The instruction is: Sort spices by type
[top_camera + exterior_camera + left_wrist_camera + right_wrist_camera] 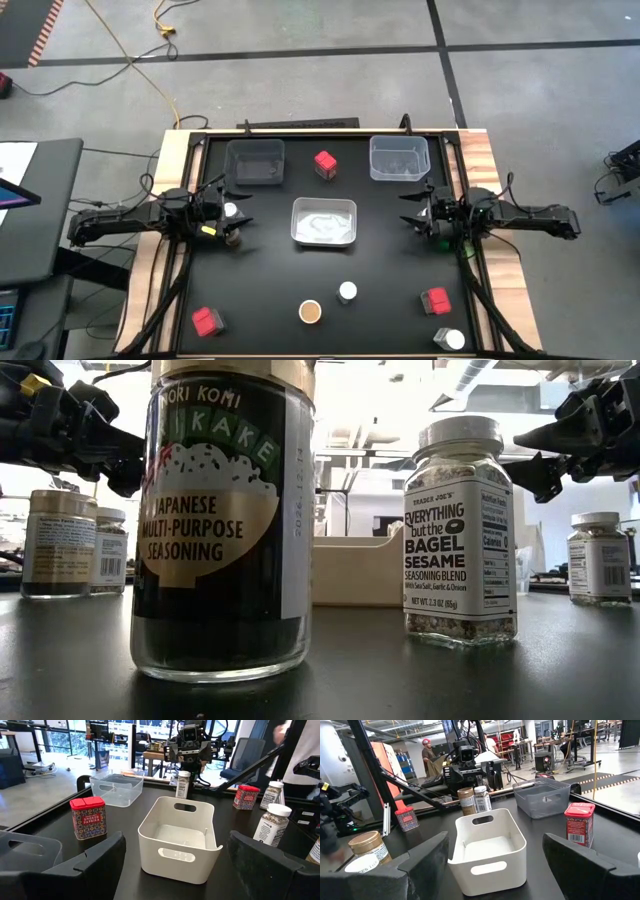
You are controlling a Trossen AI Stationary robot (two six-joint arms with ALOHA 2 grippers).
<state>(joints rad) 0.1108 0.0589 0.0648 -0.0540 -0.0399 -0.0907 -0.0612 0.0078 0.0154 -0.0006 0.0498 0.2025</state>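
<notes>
My left gripper (pixel 240 215) hovers open at the table's left, above a white-lidded jar (pixel 231 211) and a brown-topped jar (pixel 235 240). My right gripper (pixel 412 213) hovers open at the right, beside another white-lidded jar (pixel 440 240). Red-lidded spice tins stand at the far middle (pixel 324 164), near left (pixel 207 321) and near right (pixel 436 301). A brown-topped jar (pixel 310 312) and a white-lidded jar (pixel 347 292) stand near the near edge, and one more white-lidded jar (pixel 452 340) stands in the near right corner. All rest upright on their bases.
A white handled tray (pixel 323 222) sits mid-table between the two grippers. Two clear trays stand at the far side, one left (pixel 255 163) and one right (pixel 399 158). Wooden rails (pixel 495 170) border the black tabletop. A person stands in the room behind (pixel 426 751).
</notes>
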